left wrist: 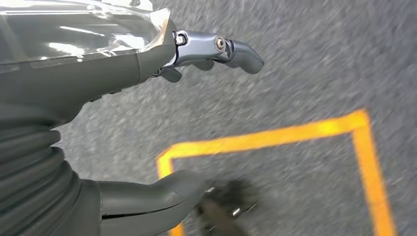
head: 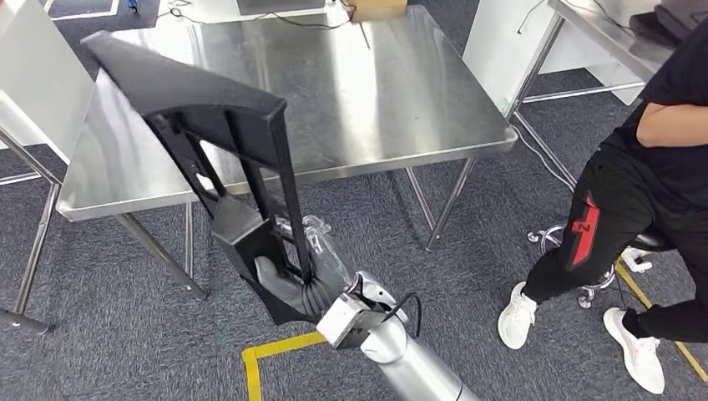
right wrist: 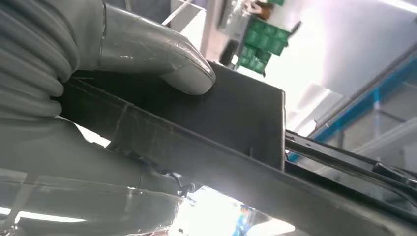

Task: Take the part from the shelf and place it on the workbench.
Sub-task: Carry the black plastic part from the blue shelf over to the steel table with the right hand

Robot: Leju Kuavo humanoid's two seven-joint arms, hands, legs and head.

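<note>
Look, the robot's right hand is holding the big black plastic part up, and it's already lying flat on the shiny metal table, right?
Not quite. The right hand does hold the big black plastic part, but the head view shows it raised and tilted in front of the shiny metal table, not lying flat on it.

Head view: evenly lit and sharp; broad soft glare on the steel tabletop (head: 376,92). Left wrist view: carpet (left wrist: 305,64) and yellow floor tape (left wrist: 295,132) motion-blurred; highlights on the hand (left wrist: 98,59) cover. Right wrist view: background overexposed and out of focus; black part (right wrist: 236,128) stood in shadow.
</note>
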